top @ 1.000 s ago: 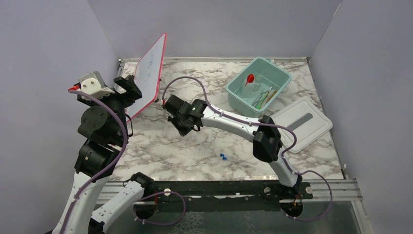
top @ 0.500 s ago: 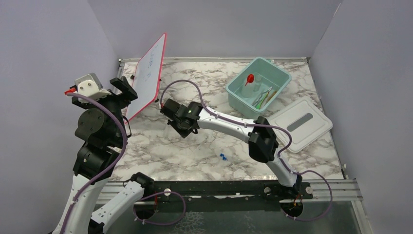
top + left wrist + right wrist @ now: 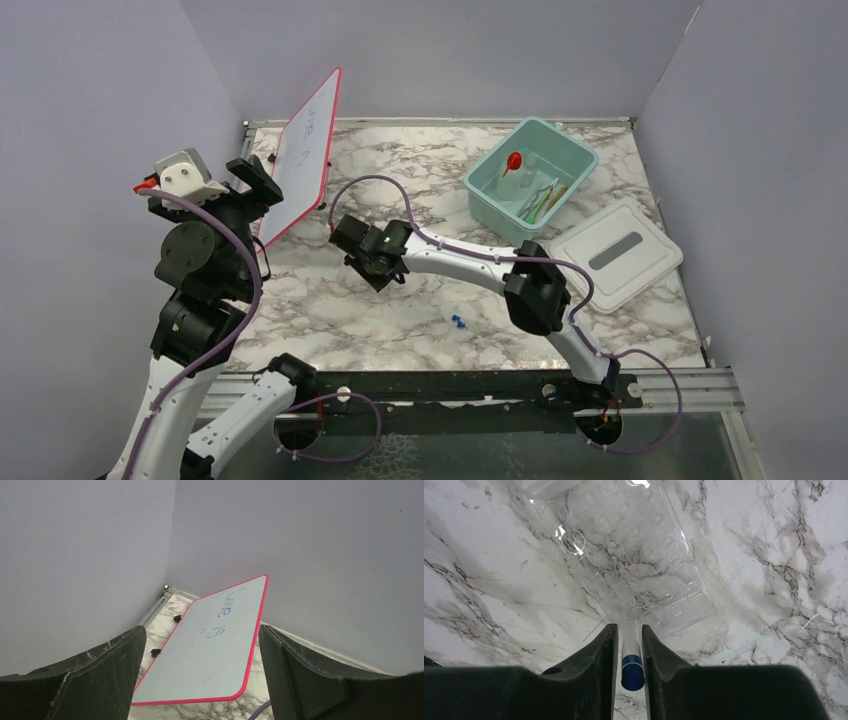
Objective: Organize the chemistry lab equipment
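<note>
One tube (image 3: 632, 660), blue cap toward the camera, sits between the right fingers (image 3: 589, 680), which are closed about it at the near edge of the clear rack (image 3: 624, 555) on the tabletop (image 3: 774, 580). It looks aligned with the rack's rim rather than a well. Released there, it could tip over and roll away. A push could also skid the light rack. The left fingers (image 3: 100, 680) are spread wide, empty, facing the whiteboard (image 3: 220, 645). Spare tubes (image 3: 458, 321) lie loose nearby.
</note>
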Controlling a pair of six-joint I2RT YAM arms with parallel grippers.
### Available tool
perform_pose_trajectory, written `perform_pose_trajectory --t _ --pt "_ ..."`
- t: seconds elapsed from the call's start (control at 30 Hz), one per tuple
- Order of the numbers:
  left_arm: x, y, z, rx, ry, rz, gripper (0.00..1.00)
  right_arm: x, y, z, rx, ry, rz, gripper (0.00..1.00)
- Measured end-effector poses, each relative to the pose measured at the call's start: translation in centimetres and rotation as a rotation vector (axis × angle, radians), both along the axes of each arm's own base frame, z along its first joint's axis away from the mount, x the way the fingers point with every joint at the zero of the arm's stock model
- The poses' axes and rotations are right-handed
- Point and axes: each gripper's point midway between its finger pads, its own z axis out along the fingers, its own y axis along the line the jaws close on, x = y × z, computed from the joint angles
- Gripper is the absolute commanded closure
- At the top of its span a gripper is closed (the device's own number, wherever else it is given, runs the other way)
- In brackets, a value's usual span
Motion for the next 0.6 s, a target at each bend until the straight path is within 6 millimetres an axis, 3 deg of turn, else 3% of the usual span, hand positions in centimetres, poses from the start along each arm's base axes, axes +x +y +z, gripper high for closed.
perform_pose_trajectory --t 0.13,0.3,0.5,0.6 --pt "0.0 0.0 0.2 0.001 -0.001 0.001 0.15 -0.1 -0.3 -0.6 -0.009 0.007 -0.013 0.49" --pt "0.1 -0.2 0.4 -0.001 -0.005 -0.006 0.15 -0.1 0.1 0.1 0.021 0.004 -0.020 0.40" --pt "0.5 -0.6 0.7 0.002 -0.005 -0.019 0.11 -0.4 -0.1 4.4 0.127 -0.018 -0.053 0.40" --pt "1.1 -1.7 0.7 0.012 0.000 -0.068 0.10 -0.5 -1.4 7.3 0.194 -0.042 -0.089 0.41"
